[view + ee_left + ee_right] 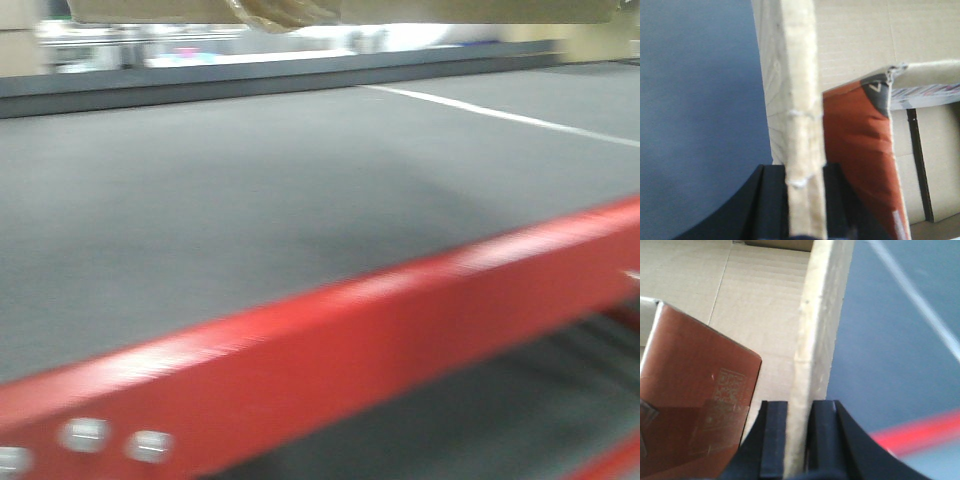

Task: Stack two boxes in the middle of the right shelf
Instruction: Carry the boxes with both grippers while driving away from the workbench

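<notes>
A brown cardboard box [340, 10] hangs at the top edge of the front view, above the grey shelf deck [250, 200]. Yellowish tape [275, 12] shows on its underside. I cannot tell a second box apart from it. My left gripper [804, 172] is shut on the box's upright left wall [797, 75]. My right gripper [800, 407] is shut on the right wall [822, 315]. Inside the box lies a red-brown carton [855, 140], which also shows in the right wrist view [695, 390].
The shelf's red front beam [330, 350] runs slantwise below the deck, with bolts at its left end. A white line [500, 115] crosses the deck at the back right. A lower shelf level [520, 400] shows under the beam. The view is blurred.
</notes>
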Robot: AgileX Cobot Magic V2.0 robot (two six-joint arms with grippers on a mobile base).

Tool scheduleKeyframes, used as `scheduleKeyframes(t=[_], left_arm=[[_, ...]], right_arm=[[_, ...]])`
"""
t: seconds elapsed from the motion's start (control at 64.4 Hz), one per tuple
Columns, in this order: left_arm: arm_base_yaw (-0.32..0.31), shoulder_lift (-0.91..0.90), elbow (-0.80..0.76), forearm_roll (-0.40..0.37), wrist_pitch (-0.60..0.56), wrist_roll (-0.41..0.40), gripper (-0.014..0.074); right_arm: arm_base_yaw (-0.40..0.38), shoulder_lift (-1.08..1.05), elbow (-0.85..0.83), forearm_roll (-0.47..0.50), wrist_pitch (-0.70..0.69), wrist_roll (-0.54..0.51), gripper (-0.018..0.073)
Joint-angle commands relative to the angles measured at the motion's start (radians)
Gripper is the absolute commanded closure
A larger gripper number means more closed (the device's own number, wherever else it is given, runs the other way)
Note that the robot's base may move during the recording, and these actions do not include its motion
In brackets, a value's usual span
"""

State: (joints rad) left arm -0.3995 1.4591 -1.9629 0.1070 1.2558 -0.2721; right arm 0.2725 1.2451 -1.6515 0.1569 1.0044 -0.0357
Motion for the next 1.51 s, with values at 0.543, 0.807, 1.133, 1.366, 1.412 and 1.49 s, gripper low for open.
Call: scheduleKeyframes(t=[0.543, 0.807, 1.133, 1.366, 1.412, 1.49], left_arm=[[-0.006, -0.017, -0.015, -0.009, -0.057, 0.0, 0.0708], [-0.006, -0.017, -0.015, -0.009, -0.057, 0.0, 0.0708], [-0.006, -0.017, -0.015, -0.009, -0.057, 0.0, 0.0708], [-0.006, -0.017, -0.015, -0.009, -0.057, 0.0, 0.0708], [-0.006, -0.017, -0.015, -0.009, -0.057, 0.0, 0.0708], [-0.006, -0.017, -0.015, -0.009, -0.057, 0.0, 0.0708]], right_arm=[[-0.005, -0.011, -0.013, -0.012, -0.032, -0.009, 0.0713], [-0.005, -0.011, -0.013, -0.012, -0.032, -0.009, 0.0713], [-0.005, -0.011, -0.013, -0.012, -0.032, -0.009, 0.0713], [-0.005, -0.011, -0.013, -0.012, -0.032, -0.009, 0.0713], [-0.005, -0.011, -0.013, -0.012, -0.032, -0.009, 0.0713], [-0.005, -0.011, -0.013, -0.012, -0.032, -0.009, 0.0713]])
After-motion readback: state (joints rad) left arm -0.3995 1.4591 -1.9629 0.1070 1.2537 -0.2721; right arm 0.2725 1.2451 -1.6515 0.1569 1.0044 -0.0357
